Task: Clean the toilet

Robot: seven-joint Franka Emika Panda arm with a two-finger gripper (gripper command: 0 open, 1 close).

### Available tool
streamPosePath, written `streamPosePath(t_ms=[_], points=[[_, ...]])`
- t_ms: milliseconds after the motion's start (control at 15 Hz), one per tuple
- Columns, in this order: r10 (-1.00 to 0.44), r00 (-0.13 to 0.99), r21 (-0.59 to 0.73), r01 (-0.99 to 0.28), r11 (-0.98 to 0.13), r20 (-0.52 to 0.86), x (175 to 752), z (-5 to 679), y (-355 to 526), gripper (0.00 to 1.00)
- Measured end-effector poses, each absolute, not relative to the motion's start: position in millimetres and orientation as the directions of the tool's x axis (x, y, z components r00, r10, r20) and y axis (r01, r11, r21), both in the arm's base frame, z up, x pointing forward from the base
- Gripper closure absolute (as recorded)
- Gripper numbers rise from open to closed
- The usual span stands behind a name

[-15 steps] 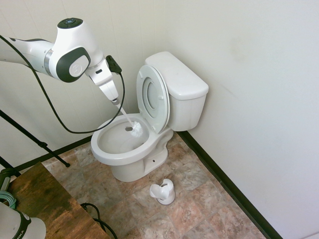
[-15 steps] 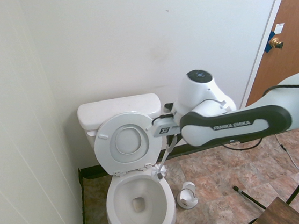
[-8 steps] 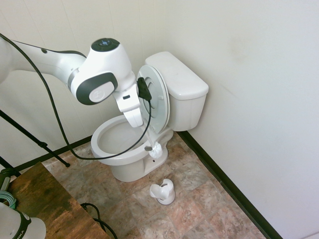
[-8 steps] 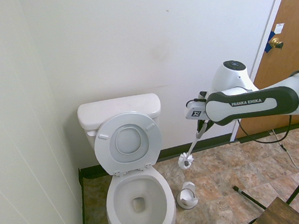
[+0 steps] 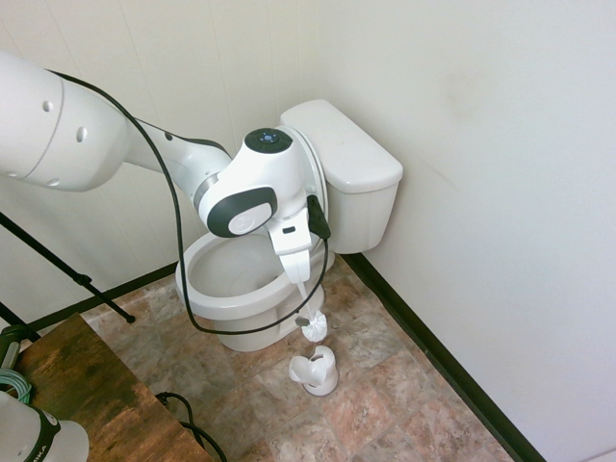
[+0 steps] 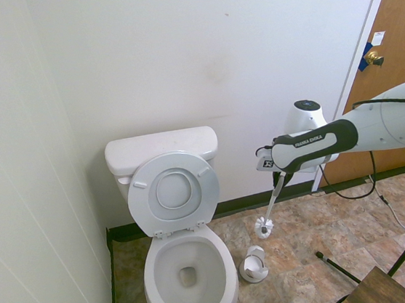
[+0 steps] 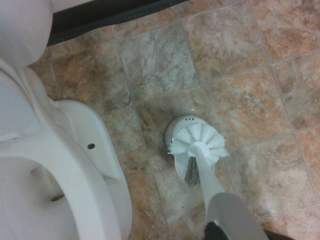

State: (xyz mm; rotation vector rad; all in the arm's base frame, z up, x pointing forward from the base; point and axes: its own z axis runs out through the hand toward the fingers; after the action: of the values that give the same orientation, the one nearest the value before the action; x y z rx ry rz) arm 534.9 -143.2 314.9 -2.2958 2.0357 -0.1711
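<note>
The tool point(image 5: 300, 279) is pointing straight down, its fingers clamped together on the handle of a white toilet brush point(image 5: 314, 327), which is hanging below it with the bristle head lowest. In the wrist view the brush head point(image 7: 198, 145) is sitting directly over the small white brush holder point(image 7: 186, 131), though whether the bristles are touching it cannot be told. From the first exterior view the holder point(image 5: 315, 371) is standing on the tiled floor point(image 5: 385, 395) just beside the base of the toilet, with the brush head hovering just above it. The toilet point(image 5: 252, 284) is standing in the corner of the room, its tank against the wall, its lid and ring seat point(image 6: 174, 193) both tipped upright against the tank, and its bowl point(image 6: 188, 270) lying open. A brown door point(image 6: 396, 49) is showing at the far side of the second exterior view, well apart from the toilet.
</note>
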Motion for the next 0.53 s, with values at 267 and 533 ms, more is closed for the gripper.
streamPosePath(t_ms=[267, 533], points=[[-0.993, 0.115, -0.060, -0.991, -0.116, 0.024, 549, 261, -147, 1.00], [-0.994, 0.112, -0.035, -0.993, -0.112, 0.004, 546, 207, -146, 1.00]])
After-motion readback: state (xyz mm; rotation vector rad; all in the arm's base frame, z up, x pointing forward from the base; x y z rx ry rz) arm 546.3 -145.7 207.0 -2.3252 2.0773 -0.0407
